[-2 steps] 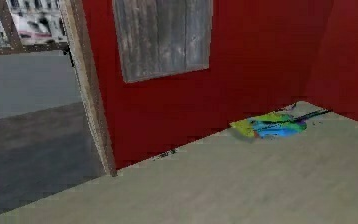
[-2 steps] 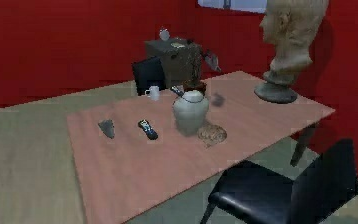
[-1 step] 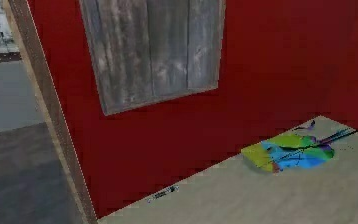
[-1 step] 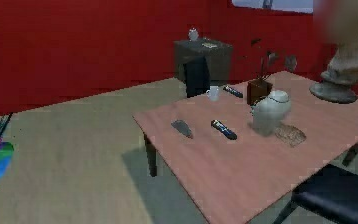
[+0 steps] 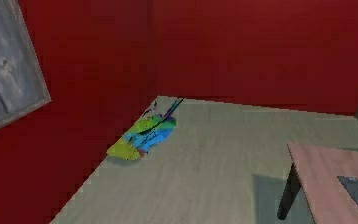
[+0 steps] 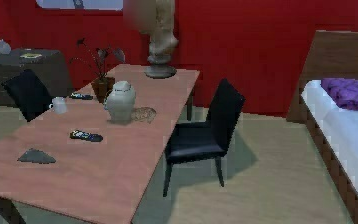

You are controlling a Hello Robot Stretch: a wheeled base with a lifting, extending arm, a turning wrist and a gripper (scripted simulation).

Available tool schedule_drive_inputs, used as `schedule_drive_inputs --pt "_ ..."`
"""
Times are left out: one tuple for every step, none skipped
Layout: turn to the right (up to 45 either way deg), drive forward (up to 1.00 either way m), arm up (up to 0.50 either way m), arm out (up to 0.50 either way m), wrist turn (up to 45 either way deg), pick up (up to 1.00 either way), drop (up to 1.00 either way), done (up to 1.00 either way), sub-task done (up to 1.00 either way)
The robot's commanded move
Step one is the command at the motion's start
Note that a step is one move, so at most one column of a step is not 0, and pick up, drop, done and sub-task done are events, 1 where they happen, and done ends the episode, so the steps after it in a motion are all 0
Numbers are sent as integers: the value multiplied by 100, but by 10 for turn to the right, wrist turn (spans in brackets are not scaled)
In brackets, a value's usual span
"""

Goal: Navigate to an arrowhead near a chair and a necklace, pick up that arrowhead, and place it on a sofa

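Arrowhead (image 6: pixel 35 156) is a small dark grey pointed shape. It lies flat on the table (image 6: pixel 137 165), at 8 o'clock in the arm side view. In the forward view the arrowhead (image 5: pixel 352 184) lies at 4 o'clock, on the table's corner (image 5: pixel 322 160). How the claw stands cannot be told.

A big red wall (image 6: pixel 257 40) runs behind it all, and the floor (image 6: pixel 277 180) is pale wood. The long pink-brown table reaches from 7 o'clock up to 12 o'clock. A bed (image 6: pixel 337 130) with a purple pillow (image 6: pixel 349 92) stands at 3 o'clock. A black chair (image 6: pixel 209 135) stands at the table's side, near the middle of the view. A second black chair (image 6: pixel 29 92) stands at 9 o'clock, and a dark dresser (image 6: pixel 32 68) at 10 o'clock. A stone bust (image 6: pixel 163 40) stands on the table's far end at 12 o'clock.

In the forward view a blue and green broom-like thing (image 5: pixel 147 138) lies on the floor toward 8 o'clock, in the corner of the red walls.

A pale jar (image 6: pixel 120 100) stands in the middle of the table. A thin loop (image 6: pixel 144 115) lies just beside it, at the jar's 4 o'clock. A white mug (image 6: pixel 59 104) stands at the jar's 9 o'clock.
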Motion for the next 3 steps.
schedule_drive_inputs --pt "60 0 0 0 0 0 0 0 0" --pt "0 100 0 0 0 0 0 0 0" --pt "30 0 0 0 0 0 0 0 0"
